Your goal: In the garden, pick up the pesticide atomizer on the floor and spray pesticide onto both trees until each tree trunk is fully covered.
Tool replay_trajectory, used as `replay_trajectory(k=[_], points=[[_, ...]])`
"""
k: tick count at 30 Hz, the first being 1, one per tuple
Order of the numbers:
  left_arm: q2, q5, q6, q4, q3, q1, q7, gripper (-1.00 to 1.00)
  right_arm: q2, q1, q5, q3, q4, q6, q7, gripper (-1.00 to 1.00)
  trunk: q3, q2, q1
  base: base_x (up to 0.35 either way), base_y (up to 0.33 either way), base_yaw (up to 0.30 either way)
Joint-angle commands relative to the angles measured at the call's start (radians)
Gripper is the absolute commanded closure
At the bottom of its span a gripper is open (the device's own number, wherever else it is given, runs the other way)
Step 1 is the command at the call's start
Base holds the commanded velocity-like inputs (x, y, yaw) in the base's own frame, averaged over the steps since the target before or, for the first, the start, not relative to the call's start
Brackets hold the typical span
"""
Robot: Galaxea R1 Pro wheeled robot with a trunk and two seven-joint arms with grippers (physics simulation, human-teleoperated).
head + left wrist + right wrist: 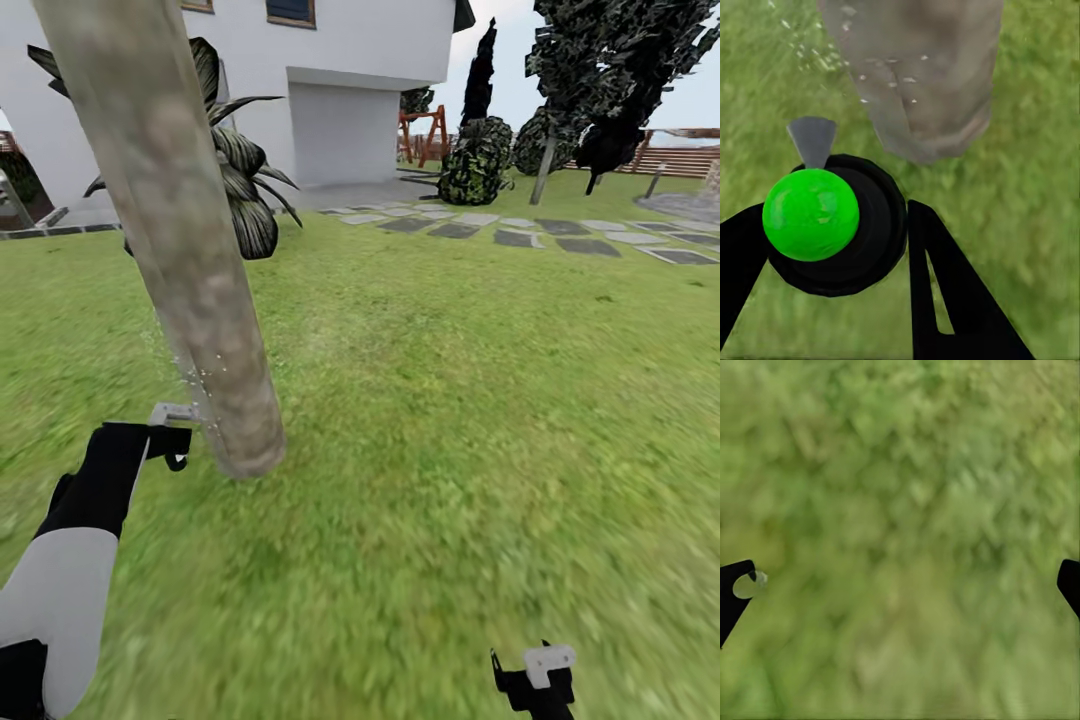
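From the head view we judge the spraying of the first tree to be in hand: our left gripper (172, 440) holds the pesticide atomizer (176, 412) just beside the base of the thick tree trunk (180, 240), pale droplets flecking the bark near it. Next we would sweep the nozzle up and around the trunk, then move to the other tree (590, 70) beyond the paving stones (520, 232) of the lawn (450, 420).

In the left wrist view the fingers (952, 285) are clamped on the atomizer's black body with its green cap (811, 214), its grey nozzle (813, 139) aimed at the trunk foot.

In the right wrist view our right gripper (900, 585) is spread wide and empty over grass.
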Motion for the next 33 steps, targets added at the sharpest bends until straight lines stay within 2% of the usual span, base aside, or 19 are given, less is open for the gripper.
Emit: replay_trajectory(k=[1,3,5,11,21,29,33], points=[[0.000,0.005,-0.001,-0.001,0.017,0.000,0.028,1.00,0.000,0.000,0.000,0.000,0.000,0.000,0.000,-1.00,0.000,0.000,0.000,0.000,-0.002,0.044],[-0.002,0.007,-0.003,-0.002,0.045,0.000,0.070,1.00,0.000,0.000,0.000,0.000,0.000,0.000,0.000,-1.00,0.000,0.000,0.000,0.000,-0.001,0.021],[-0.006,0.009,-0.004,-0.004,0.058,0.000,0.102,1.00,0.000,0.000,0.000,0.000,0.000,0.000,0.000,-1.00,0.000,0.000,0.000,0.023,-0.012,0.004],[-0.009,0.009,-0.005,-0.005,0.058,0.000,0.108,1.00,0.000,0.000,0.000,0.000,0.000,0.001,0.000,-1.00,0.000,0.000,0.000,0.154,-0.200,0.013],[-0.013,0.009,-0.003,-0.005,0.058,0.000,0.115,1.00,0.000,0.000,0.000,0.000,0.000,0.000,0.000,-1.00,0.002,0.000,0.000,0.042,-0.265,0.241],[-0.012,0.006,-0.003,-0.005,0.059,0.000,0.116,1.00,0.000,0.000,0.000,-0.001,0.000,-0.001,0.000,-1.00,0.003,0.000,0.000,0.056,-0.260,0.019],[-0.012,0.009,-0.002,-0.005,0.058,0.000,0.159,1.00,0.000,0.000,0.000,-0.001,0.000,0.000,0.000,-1.00,0.003,0.000,0.000,0.242,-0.179,0.000]])
